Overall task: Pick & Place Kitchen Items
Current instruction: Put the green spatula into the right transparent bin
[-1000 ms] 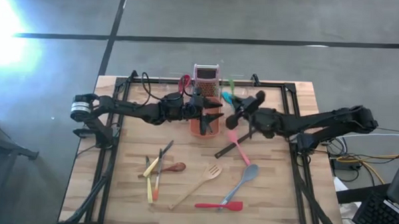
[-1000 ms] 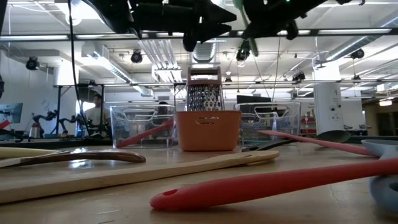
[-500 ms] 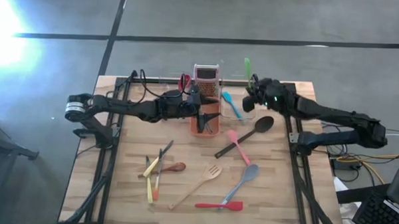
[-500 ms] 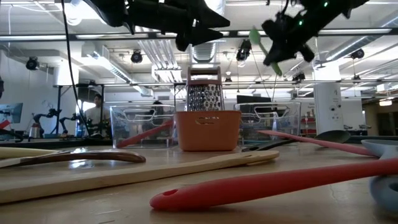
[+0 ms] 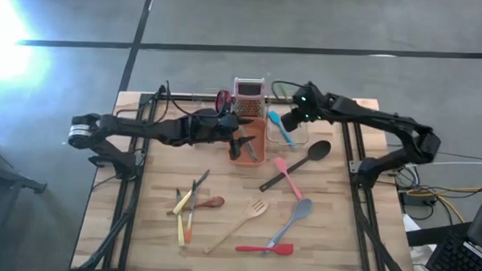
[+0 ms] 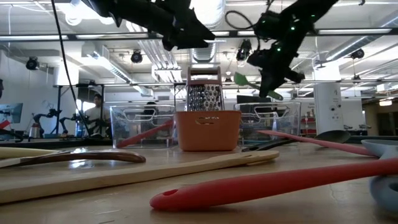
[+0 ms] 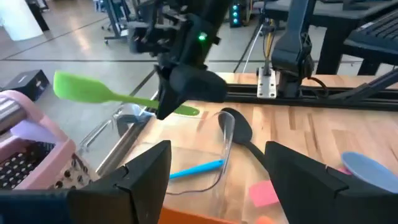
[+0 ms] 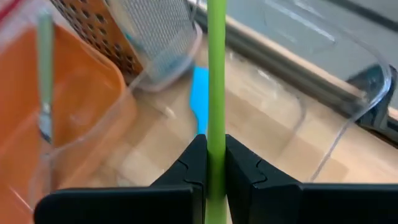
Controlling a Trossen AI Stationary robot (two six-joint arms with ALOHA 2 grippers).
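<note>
The right gripper (image 8: 208,163) clamped the green spatula (image 7: 99,93) above the clear tub (image 8: 323,81), handle running straight ahead between its fingers; the left gripper (image 7: 217,171) hung open.

The slim green plastic spatula (image 8: 216,81) runs off the right wrist view's top edge, its blade unseen. The orange rectangular plastic tub (image 8: 74,112) there is blurred.

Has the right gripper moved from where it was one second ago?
Yes. The right gripper, shut on the green spatula, has moved down, over the clear tub holding the blue utensil.
</note>
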